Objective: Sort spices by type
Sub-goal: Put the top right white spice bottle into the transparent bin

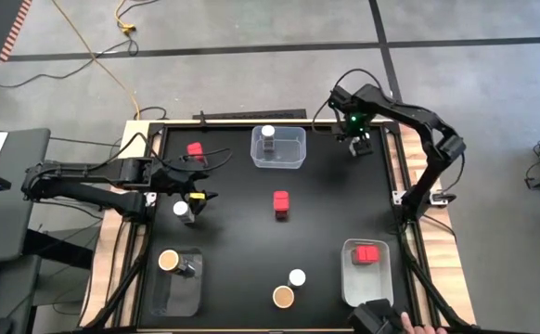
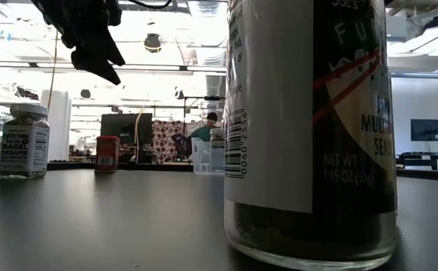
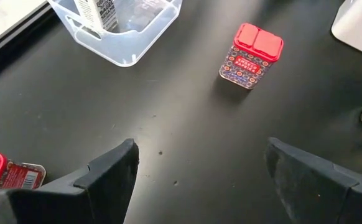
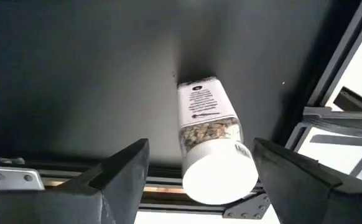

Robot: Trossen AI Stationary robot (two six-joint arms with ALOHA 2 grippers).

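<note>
At the far right corner of the table my right gripper points down, open. A clear jar with a white lid stands on its base below it, and a finger stands on either side of the jar, clear of it. My left gripper hovers open at the table's left, with another white-lidded jar beside it. Ahead of the left gripper a red box stands mid-table. Another red box stands at the far left.
A clear bin at the far middle holds a white-lidded jar. The near-left bin holds a tan-lidded jar, and the near-right bin holds red boxes. A white-lidded jar and a tan-lidded one stand near the front edge.
</note>
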